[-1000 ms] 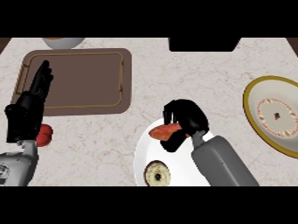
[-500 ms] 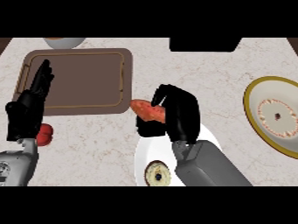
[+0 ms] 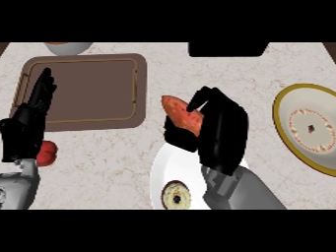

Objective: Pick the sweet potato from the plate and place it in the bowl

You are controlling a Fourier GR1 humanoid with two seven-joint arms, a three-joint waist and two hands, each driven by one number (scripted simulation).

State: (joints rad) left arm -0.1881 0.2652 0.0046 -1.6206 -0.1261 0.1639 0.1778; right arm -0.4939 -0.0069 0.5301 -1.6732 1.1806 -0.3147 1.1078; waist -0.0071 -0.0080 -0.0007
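My right hand (image 3: 218, 128) is curled round the orange sweet potato (image 3: 180, 113), holding it above the counter just past the far edge of the white plate (image 3: 163, 170). The potato's pointed end sticks out to the left of the fingers. The bowl (image 3: 67, 47) stands at the right of the counter, away from the hand. My left hand (image 3: 26, 123) rests open at the left, fingers up, over the edge of the brown board.
A brown cutting board (image 3: 86, 91) lies at the left. A small red item (image 3: 48, 152) sits by my left wrist. A round donut-like item (image 3: 176, 195) lies on the white plate. A yellow-rimmed bowl (image 3: 317, 127) is at right. A black box (image 3: 227, 48) stands far back.
My right hand has lifted the sweet potato off the white plate and carried it up and leftward. The left hand has stayed still.
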